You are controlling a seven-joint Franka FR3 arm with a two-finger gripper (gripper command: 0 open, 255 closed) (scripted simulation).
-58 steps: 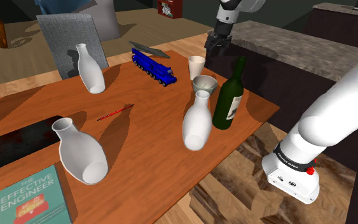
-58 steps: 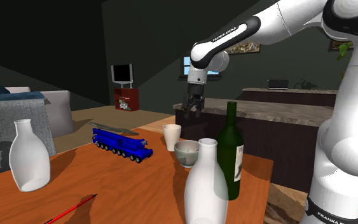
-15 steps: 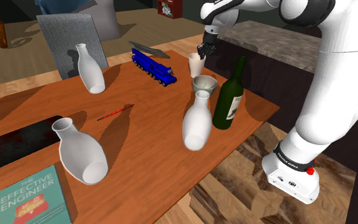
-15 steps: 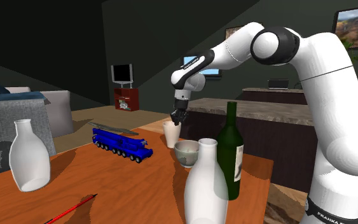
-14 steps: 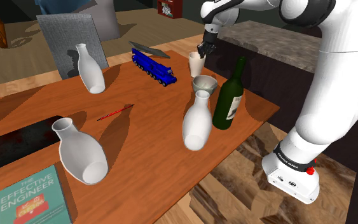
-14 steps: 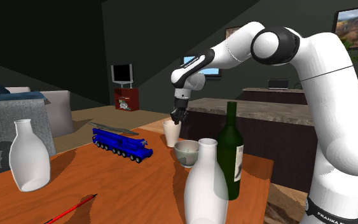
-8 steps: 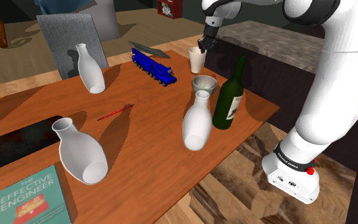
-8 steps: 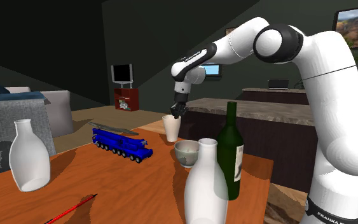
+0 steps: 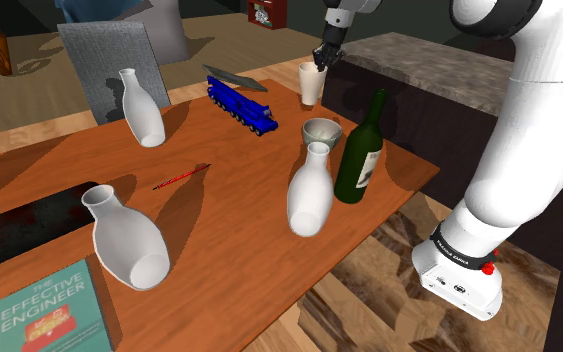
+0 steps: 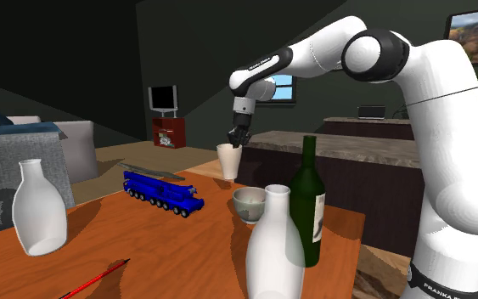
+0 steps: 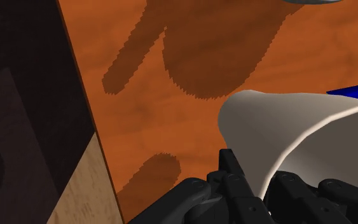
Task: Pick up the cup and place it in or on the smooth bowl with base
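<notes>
gripper (image 9: 318, 62): fingers (image 11: 233, 173) pinched shut on the cup's rim wall, one outside, one inside | cup (image 9: 312, 86): white, upright, hanging just under the fingers, clear of the table (image 9: 229, 190) | bowl (image 9: 321, 130): on the table, below the fingers and offset toward the stand, beside the bottle (image 9: 361, 150)
</notes>
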